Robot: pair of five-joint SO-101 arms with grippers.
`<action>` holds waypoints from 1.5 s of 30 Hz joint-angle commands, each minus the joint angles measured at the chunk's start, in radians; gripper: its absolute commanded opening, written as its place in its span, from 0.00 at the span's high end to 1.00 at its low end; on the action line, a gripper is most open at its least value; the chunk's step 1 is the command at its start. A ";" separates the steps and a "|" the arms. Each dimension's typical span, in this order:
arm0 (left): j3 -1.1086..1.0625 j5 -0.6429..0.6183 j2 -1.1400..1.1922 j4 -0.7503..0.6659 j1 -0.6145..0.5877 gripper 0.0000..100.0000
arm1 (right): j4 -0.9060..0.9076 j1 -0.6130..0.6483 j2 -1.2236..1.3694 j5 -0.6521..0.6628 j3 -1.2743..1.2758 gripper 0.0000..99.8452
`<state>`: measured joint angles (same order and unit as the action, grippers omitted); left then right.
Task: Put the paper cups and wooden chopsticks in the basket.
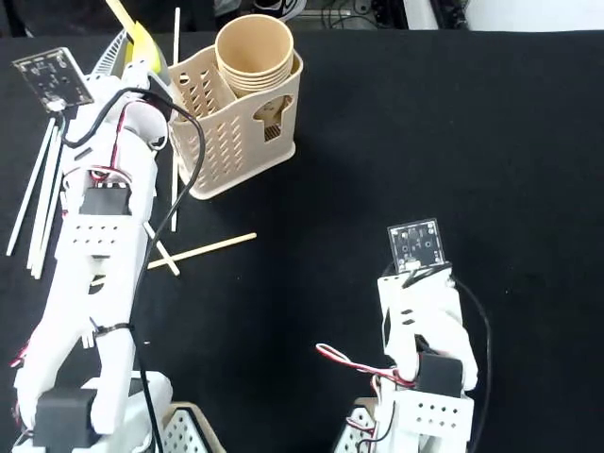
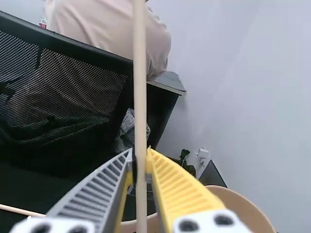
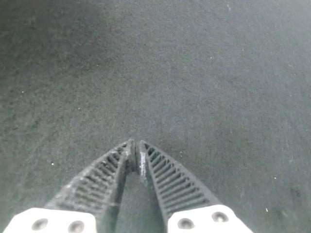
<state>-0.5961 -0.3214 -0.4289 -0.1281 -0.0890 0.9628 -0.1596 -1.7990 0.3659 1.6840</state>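
Noted: loose chopsticks (image 1: 202,249) lie on the black table (image 1: 425,142), partly under the left arm, with pale sticks (image 1: 38,203) along its outer side. The basket (image 1: 236,132) stands at the far side, paper cups (image 1: 255,52) stacked inside. The left gripper (image 2: 139,156) is raised beside the basket, clamped on one chopstick (image 2: 139,73). The right gripper (image 3: 135,149) is closed on nothing, low over the table, well apart.
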 commanded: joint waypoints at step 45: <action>0.579 0.710 0.321 1.409 -0.579 0.80 | -0.002 0.014 -0.067 0.008 0.001 0.99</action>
<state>-0.1389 0.2954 -0.2770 1.2774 -0.6030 0.9628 -0.1596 -1.7990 0.3659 1.6840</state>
